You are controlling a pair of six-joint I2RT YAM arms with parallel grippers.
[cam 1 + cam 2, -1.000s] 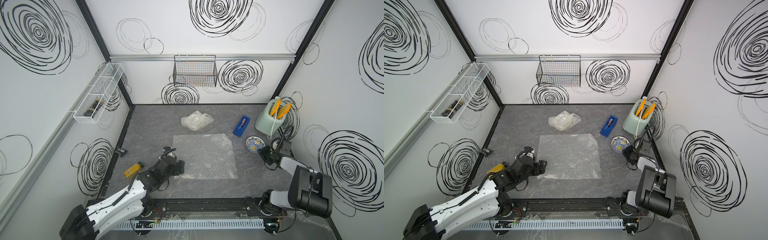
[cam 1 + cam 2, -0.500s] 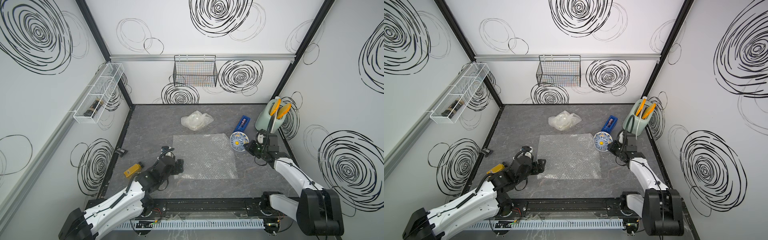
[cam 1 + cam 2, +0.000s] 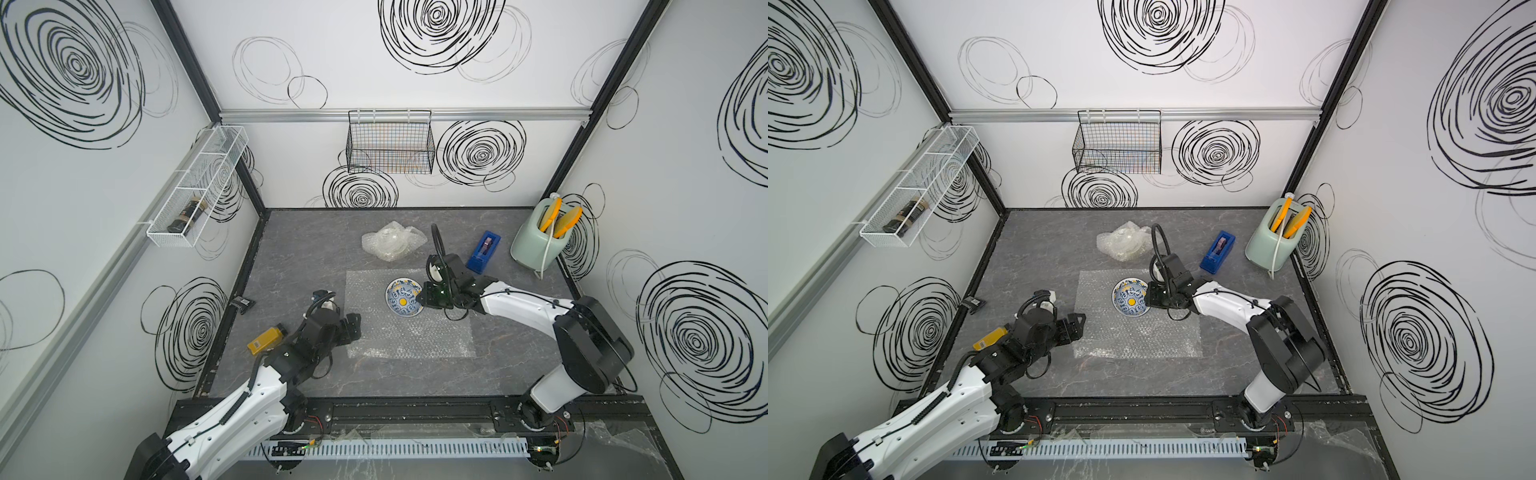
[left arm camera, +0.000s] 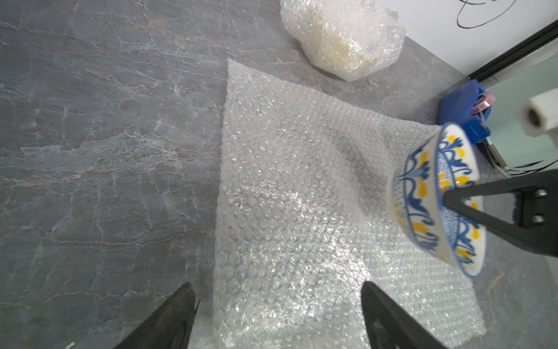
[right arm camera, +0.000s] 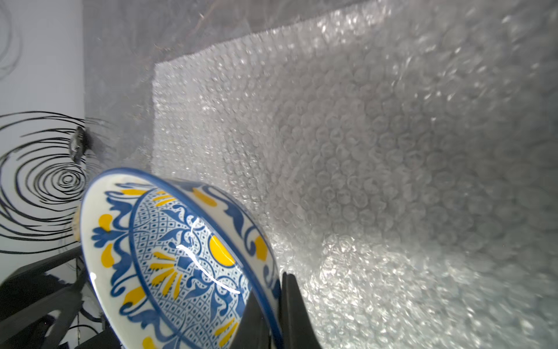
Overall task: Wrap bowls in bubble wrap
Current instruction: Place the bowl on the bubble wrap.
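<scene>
Bowl (image 3: 402, 297) aslant, mouth upward, rim in grip of right claw (image 3: 421, 296); left claw (image 3: 351, 329) agape.

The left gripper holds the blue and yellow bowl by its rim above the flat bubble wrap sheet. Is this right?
Wrong arm. The right gripper holds the blue and yellow bowl by its rim above the flat bubble wrap sheet; the right wrist view shows its fingers pinching the rim. The left gripper is open, empty.
</scene>
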